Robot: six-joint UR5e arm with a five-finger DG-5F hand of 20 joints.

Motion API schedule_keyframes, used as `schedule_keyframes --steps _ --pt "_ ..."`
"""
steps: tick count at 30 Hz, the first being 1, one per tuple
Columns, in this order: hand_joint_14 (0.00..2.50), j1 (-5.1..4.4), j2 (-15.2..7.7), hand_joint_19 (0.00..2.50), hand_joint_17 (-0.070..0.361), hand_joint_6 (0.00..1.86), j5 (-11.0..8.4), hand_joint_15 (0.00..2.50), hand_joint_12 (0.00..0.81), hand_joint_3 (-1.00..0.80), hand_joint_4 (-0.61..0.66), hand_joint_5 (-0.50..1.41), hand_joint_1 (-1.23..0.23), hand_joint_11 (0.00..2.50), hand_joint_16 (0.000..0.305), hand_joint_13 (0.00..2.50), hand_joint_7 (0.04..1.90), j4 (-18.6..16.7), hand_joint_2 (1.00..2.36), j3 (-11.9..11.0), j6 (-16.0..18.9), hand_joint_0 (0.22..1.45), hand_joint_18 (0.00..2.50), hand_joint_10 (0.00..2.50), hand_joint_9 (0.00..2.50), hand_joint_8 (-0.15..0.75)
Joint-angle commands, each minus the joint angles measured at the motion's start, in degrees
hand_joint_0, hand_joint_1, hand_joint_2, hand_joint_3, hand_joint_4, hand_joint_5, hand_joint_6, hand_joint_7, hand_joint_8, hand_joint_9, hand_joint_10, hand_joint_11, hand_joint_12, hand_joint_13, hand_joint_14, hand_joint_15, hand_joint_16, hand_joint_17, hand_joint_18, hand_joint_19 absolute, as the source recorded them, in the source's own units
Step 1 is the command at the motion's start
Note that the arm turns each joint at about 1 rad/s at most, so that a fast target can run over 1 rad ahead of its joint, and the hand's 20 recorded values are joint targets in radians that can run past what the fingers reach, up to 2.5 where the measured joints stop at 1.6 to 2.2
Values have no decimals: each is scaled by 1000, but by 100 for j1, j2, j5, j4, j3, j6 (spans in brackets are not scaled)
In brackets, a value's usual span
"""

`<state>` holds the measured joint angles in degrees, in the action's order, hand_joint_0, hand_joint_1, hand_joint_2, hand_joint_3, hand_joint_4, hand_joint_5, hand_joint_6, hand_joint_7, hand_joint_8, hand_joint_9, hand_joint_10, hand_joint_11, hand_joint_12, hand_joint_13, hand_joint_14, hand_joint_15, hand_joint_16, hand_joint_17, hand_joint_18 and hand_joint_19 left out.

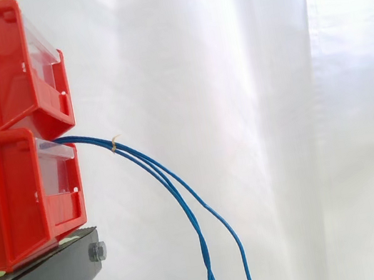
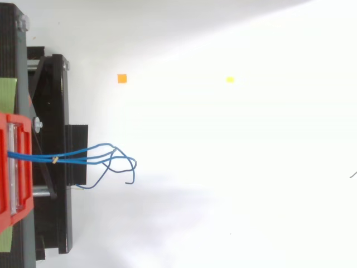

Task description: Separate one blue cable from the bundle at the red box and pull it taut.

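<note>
Blue cables [image 1: 131,153] droop from the lower red box [image 1: 9,200], tied near it and seemingly twisted lower down, so a pinch may catch two strands; the hand's state I cannot tell.

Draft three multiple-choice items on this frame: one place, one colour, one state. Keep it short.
1. The blue cables leave from: A) a green box B) the lower red bin C) the floor
2. The square marker nearest the stand is: A) orange B) green C) black
3. The cables are: A) taut B) slack, drooping C) coiled up

1 B: they emerge at that bin's front opening.
2 A: it reads orange in the top view.
3 B: they curve downward in the side view.
</note>
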<state>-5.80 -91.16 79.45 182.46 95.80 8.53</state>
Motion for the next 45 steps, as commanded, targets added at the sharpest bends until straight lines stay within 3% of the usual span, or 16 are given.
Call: schedule_keyframes --steps 1,16,21,29,34,35,38,40,45 --pt "11 0 2 419 106 502 0 287 285 -500 61 -210 -577 444 47 610 717 0 1000 0 0 461 292 16 663 223" --pt "11 0 2 431 107 502 9 282 298 -500 85 -209 -581 435 48 569 720 44 1000 0 0 472 295 18 626 233" --pt "12 -26 2 431 107 502 0 290 298 -500 88 -208 -578 434 48 569 719 519 1000 0 -97 475 297 16 628 233" --pt "11 -26 -7 432 107 502 35 285 299 -500 93 -207 -579 433 48 570 719 510 1000 9 -123 479 300 16 628 234" --pt "12 -35 -51 439 107 502 -9 290 300 -500 92 -207 -583 442 47 573 720 202 1000 52 -439 481 303 16 609 232" --pt "11 -53 -139 439 107 502 -44 293 297 -500 94 -207 -590 439 47 572 722 -70 1000 79 -650 482 303 18 603 232" --pt "12 -61 -332 449 106 502 -70 302 296 -500 93 -208 -619 455 47 574 720 -369 1000 79 -993 488 312 17 596 232" --pt "12 -53 -420 439 104 502 -70 300 296 -500 83 -211 -710 488 46 566 726 -474 1000 79 -1081 499 313 18 591 228" --pt "12 -70 -824 407 98 502 -141 291 287 -500 50 -224 -843 534 43 503 734 -1257 1000 79 -1151 527 290 21 530 204"
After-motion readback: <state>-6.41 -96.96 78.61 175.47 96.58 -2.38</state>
